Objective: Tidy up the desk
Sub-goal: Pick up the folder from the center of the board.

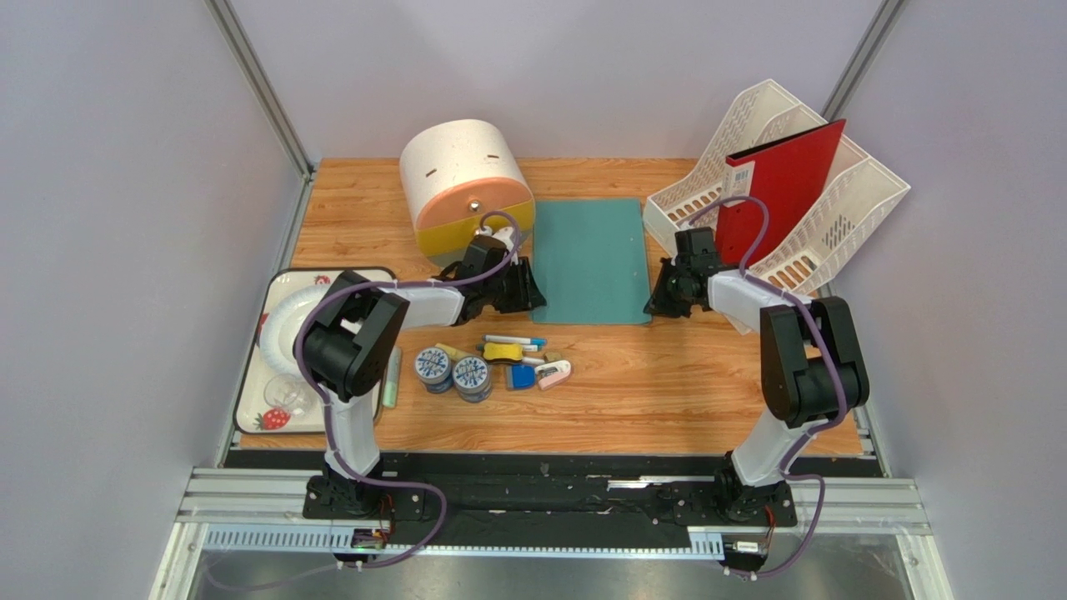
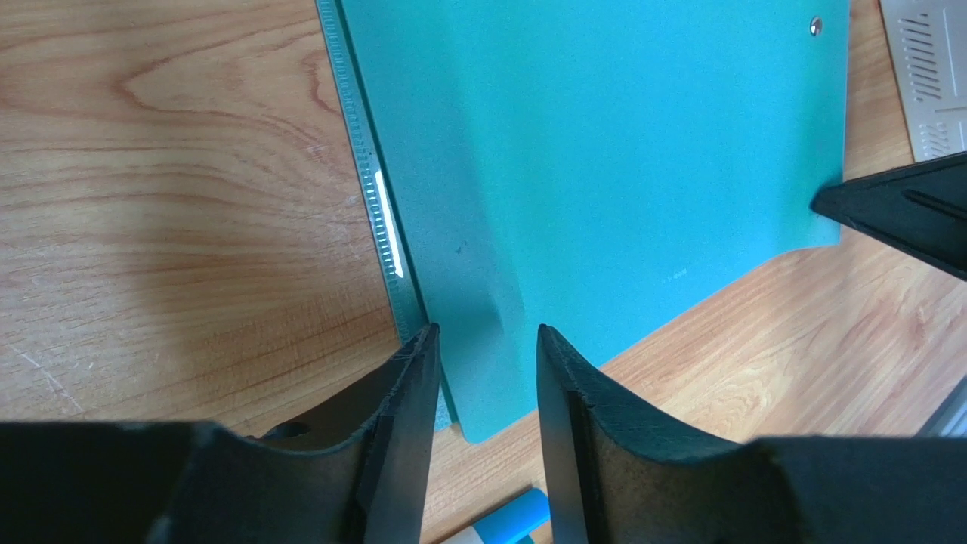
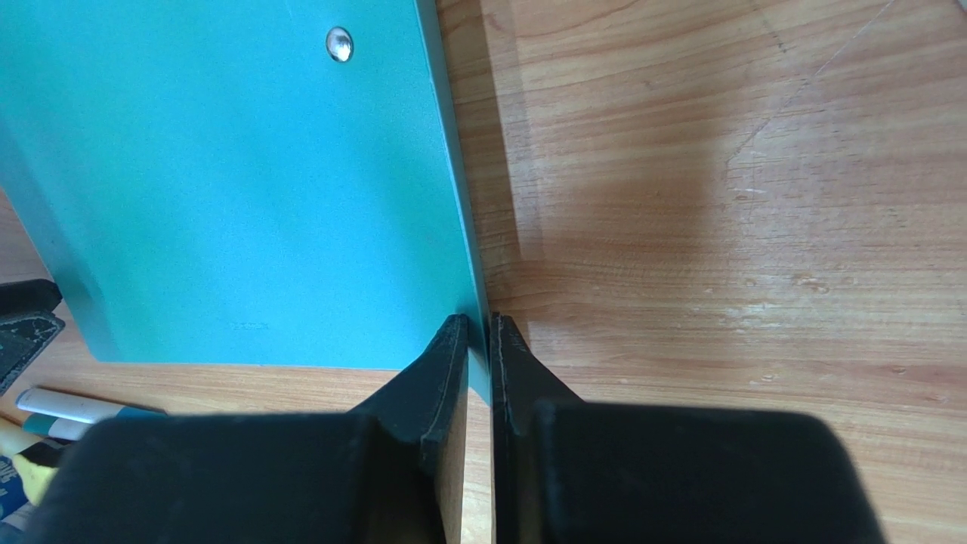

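The desk is a light wood-grain tabletop. A teal folder lies flat on it at mid-back. My left gripper is at the folder's near left corner. In the left wrist view its jaws stand apart, with that corner of the folder between them and not pinched. My right gripper is at the folder's near right corner. In the right wrist view its jaws are closed on the folder's thin right edge.
A round white, orange and yellow container stands behind the left gripper. A white file rack holding a red folder is at the back right. Two round lidded jars, markers and small items lie near the middle front. A strawberry-print tray sits at the left.
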Robot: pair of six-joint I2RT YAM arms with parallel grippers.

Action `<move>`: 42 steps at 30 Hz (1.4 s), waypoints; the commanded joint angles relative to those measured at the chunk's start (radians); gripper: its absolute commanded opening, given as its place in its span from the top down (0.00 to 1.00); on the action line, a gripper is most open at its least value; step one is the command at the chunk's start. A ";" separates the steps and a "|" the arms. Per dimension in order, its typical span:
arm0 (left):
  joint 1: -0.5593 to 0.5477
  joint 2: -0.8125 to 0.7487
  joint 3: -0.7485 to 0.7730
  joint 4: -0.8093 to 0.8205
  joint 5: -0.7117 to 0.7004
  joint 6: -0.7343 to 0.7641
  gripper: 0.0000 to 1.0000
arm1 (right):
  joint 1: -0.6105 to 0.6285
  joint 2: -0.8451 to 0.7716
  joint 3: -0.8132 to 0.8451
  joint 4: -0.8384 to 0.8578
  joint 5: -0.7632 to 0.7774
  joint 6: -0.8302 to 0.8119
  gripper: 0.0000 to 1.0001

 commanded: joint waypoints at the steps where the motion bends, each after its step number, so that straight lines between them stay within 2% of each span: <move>1: -0.006 0.024 -0.017 0.041 0.069 -0.056 0.60 | 0.002 0.022 -0.042 -0.108 0.051 -0.031 1.00; 11: -0.006 0.007 -0.021 0.054 0.076 -0.051 0.80 | 0.002 0.022 -0.045 -0.107 0.046 -0.031 1.00; 14: -0.006 0.007 -0.024 0.066 0.090 -0.056 0.92 | 0.002 0.020 -0.048 -0.105 0.043 -0.033 1.00; 16: -0.006 0.004 -0.024 0.075 0.101 -0.059 0.94 | 0.002 0.017 -0.050 -0.102 0.040 -0.030 1.00; 17: -0.007 0.000 -0.024 0.080 0.104 -0.057 0.99 | 0.002 0.017 -0.051 -0.099 0.038 -0.030 1.00; 34: -0.024 -0.088 -0.011 0.095 0.147 -0.053 1.00 | 0.002 0.009 -0.067 -0.079 0.023 -0.025 1.00; 42: -0.030 -0.094 -0.001 0.088 0.156 -0.050 1.00 | 0.002 0.003 -0.076 -0.067 0.006 -0.023 0.93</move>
